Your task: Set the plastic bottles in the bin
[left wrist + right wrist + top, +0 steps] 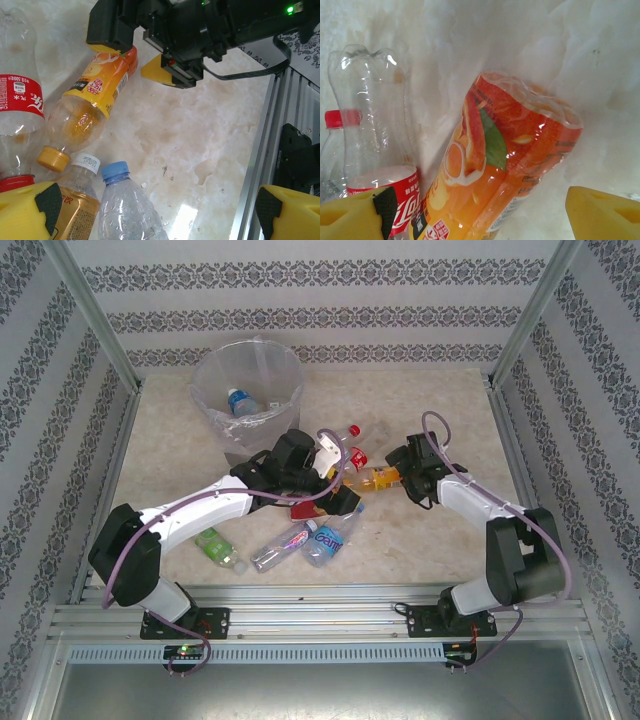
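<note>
An orange-labelled plastic bottle [380, 478] [97, 95] [505, 165] lies on the table. My right gripper [398, 477] [132, 57] [480, 200] is open over its base end, a yellow finger on each side. My left gripper [335, 480] [155, 200] hangs wide open over a blue-capped bottle [127, 205] and a white-capped bottle [80, 192] of amber liquid, gripping neither. A red-labelled cola bottle [20, 105] [375, 150] lies beside the orange one. The grey bin [215, 370] stands at the back left, with one blue-labelled bottle [240, 402] inside.
More bottles lie near the front: a green one [218, 548], a clear pink-labelled one [282, 546] and a blue-labelled one [325, 538]. Two red-capped bottles [350, 440] sit behind the left gripper. An aluminium rail [260, 150] edges the table on the right.
</note>
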Robot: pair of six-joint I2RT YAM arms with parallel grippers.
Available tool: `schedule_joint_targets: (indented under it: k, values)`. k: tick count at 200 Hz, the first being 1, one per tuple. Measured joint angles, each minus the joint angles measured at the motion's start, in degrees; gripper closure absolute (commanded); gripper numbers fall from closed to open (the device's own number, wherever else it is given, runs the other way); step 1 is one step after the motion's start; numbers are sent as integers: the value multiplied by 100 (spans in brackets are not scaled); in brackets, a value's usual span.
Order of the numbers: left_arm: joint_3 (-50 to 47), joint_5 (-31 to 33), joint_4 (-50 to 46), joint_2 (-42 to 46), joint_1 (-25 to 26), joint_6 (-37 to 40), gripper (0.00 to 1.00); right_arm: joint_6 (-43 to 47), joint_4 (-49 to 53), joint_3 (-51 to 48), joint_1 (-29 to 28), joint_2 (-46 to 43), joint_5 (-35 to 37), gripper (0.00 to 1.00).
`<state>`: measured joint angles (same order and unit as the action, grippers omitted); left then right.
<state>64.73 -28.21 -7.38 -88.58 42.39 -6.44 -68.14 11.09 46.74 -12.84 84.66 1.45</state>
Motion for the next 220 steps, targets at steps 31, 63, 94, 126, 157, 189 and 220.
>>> schedule_joint_targets:
  k: [31,63,94,126,157,189,220]
  values:
    - [0,44,20,2,0,-2,0,-195,-306,-48,0,278,-46,13]
    - [-26,149,17,66,0,0,0,-365,-603,-129,0,496,-42,13]
    - [-33,197,17,166,0,0,0,-487,-857,-129,0,774,13,16]
    - [-33,282,13,205,0,2,0,-566,-962,-129,24,925,146,26]
    - [-33,367,-87,372,0,0,0,-544,-1180,-127,76,1001,334,38]
    - [20,490,-376,651,0,-2,0,-389,-1309,-197,131,916,546,44]
    - [256,560,-734,717,0,0,0,-153,-1399,-433,160,485,739,47]
